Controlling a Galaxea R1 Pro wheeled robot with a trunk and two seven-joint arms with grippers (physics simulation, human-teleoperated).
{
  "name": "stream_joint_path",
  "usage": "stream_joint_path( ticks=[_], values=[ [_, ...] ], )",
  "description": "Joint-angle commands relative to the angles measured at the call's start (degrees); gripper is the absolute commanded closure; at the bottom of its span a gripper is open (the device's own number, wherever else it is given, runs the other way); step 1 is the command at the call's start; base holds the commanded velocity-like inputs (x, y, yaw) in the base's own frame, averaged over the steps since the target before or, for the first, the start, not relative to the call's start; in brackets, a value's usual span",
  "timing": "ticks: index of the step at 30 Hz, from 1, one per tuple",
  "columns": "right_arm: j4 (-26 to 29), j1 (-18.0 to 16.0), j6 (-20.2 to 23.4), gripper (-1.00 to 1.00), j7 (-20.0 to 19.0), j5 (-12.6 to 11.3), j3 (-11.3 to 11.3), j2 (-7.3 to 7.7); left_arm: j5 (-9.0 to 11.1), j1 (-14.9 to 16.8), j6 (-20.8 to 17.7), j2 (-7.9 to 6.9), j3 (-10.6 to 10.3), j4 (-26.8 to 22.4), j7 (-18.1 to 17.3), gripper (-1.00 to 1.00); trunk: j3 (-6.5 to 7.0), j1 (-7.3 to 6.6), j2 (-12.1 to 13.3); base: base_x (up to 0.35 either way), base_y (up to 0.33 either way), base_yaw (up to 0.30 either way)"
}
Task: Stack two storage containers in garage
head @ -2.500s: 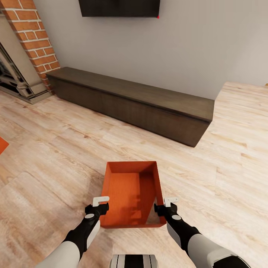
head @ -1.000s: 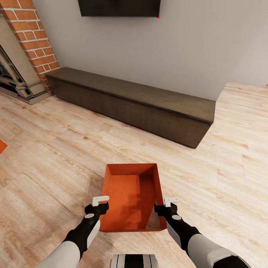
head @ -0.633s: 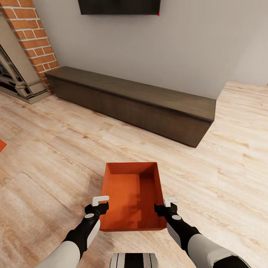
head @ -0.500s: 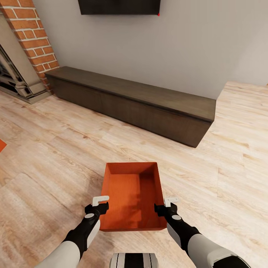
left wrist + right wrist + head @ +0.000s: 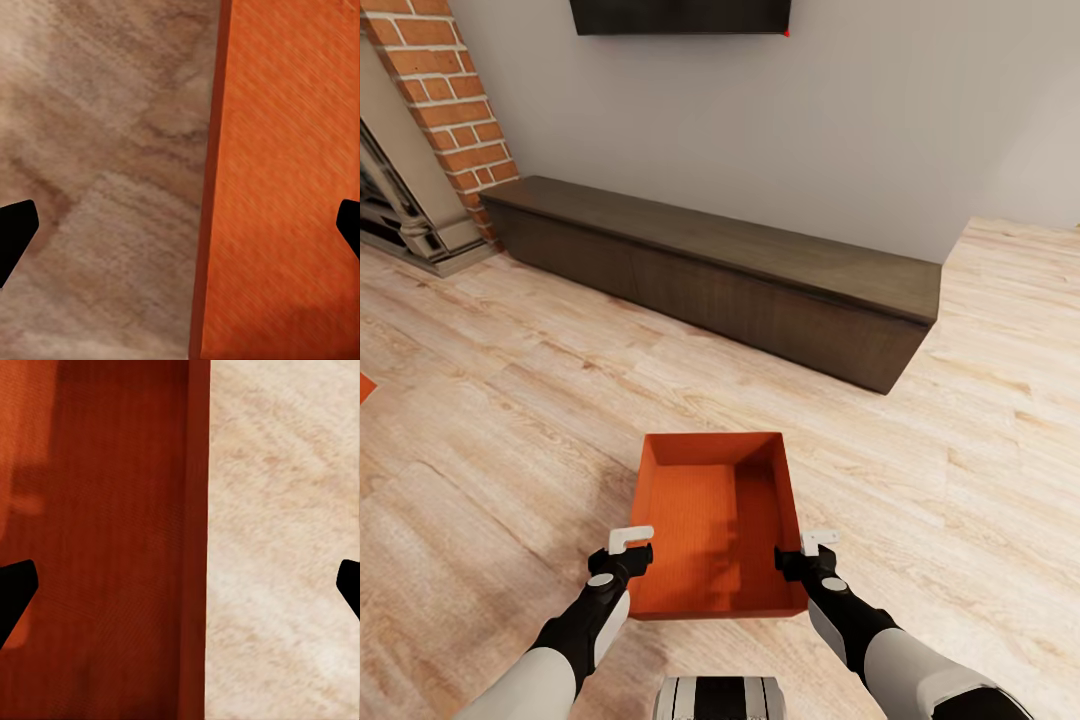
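Head view: I have one orange tub [image 5: 715, 525] on the wood floor [image 5: 510, 420], short of the bench [image 5: 720, 275]. My left gripper [image 5: 630, 545] and right gripper [image 5: 818, 545] straddle its side walls, fingers spread wide, ready to pinch each wall.

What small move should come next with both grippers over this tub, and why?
Probably close both together: the left gripper straddles the storage container's left wall, the right gripper its right wall, each with fingers wide apart. Clamping both walls should let it lift level.
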State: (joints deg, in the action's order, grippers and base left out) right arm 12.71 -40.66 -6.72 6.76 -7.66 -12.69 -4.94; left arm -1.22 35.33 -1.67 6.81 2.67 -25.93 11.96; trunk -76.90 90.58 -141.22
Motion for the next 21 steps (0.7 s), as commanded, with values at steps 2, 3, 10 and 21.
stream_joint_path(
  ticks=[2, 3, 10, 21],
  values=[
    [-0.06, -0.04, -0.22, -1.0, 0.27, -0.61, -0.49, 0.01, -0.16, 0.0, -0.18, 0.1, 0.25, -0.03, 0.0, -1.0, -0.04, -0.01, -0.01, 0.0, 0.0, 0.0],
    [-0.06, -0.04, -0.22, -1.0, 0.27, -0.61, -0.49, 0.01, -0.17, 0.0, -0.18, 0.11, 0.25, -0.02, 0.0, -1.0, -0.04, -0.01, -0.01, 0.0, 0.0, 0.0],
    [-0.06, -0.04, -0.22, -1.0, 0.27, -0.61, -0.49, 0.01, -0.28, 0.0, -0.18, 0.13, 0.15, -0.05, -0.01, -1.0, -0.04, -0.01, -0.01, 0.0, 0.0, 0.0],
    [-0.06, -0.04, -0.22, -1.0, 0.27, -0.61, -0.49, 0.01, -0.22, 0.0, -0.18, 0.13, 0.15, -0.05, -0.01, -1.0, -0.04, -0.01, -0.01, 0.0, 0.0, 0.0]
  ],
)
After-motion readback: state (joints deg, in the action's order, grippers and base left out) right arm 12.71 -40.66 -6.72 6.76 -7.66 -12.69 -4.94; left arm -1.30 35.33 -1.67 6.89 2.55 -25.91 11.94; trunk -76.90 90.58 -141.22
